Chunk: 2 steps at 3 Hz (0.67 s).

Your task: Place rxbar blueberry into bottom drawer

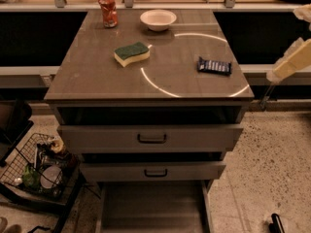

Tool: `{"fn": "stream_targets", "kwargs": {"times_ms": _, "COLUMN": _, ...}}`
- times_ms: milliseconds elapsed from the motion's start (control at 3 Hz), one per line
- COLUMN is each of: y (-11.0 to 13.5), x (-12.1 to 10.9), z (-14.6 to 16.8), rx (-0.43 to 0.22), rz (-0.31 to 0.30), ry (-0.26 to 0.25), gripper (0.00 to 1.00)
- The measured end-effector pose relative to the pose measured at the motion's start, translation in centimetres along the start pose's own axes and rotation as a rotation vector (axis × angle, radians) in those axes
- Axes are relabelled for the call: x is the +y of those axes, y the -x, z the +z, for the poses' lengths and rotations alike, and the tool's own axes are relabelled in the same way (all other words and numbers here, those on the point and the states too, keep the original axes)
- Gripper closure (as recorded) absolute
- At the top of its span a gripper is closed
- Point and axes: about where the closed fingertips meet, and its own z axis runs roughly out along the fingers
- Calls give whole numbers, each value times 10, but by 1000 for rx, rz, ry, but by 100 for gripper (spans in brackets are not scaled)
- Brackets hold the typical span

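The rxbar blueberry [214, 66], a small flat bar in a dark blue wrapper, lies on the right side of the cabinet top [97, 76], near its right edge. The bottom drawer [153, 208] is pulled out at the foot of the cabinet, and its flat floor is bare. The cream fingers of the open gripper hang at the right edge of the view, to the right of the bar and apart from it. A dark object shows at the bottom right corner, on the floor to the right of the bottom drawer.
A green-and-yellow sponge [131, 54], a white bowl [158, 19] and a red can [108, 10] are on the cabinet top. The two upper drawers [151, 138] are partly pulled out. A wire basket with items [36, 166] stands on the floor at the left.
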Motion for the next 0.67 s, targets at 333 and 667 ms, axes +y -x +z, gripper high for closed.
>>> {"fn": "stream_targets", "kwargs": {"times_ms": 333, "y": -16, "x": -37, "z": 23, "rx": -111, "rz": 62, "ry": -2, "gripper": 0}}
{"fn": "stream_targets", "kwargs": {"times_ms": 667, "y": -33, "x": -57, "z": 48, "rx": -203, "rz": 115, "ry": 13, "gripper": 0}}
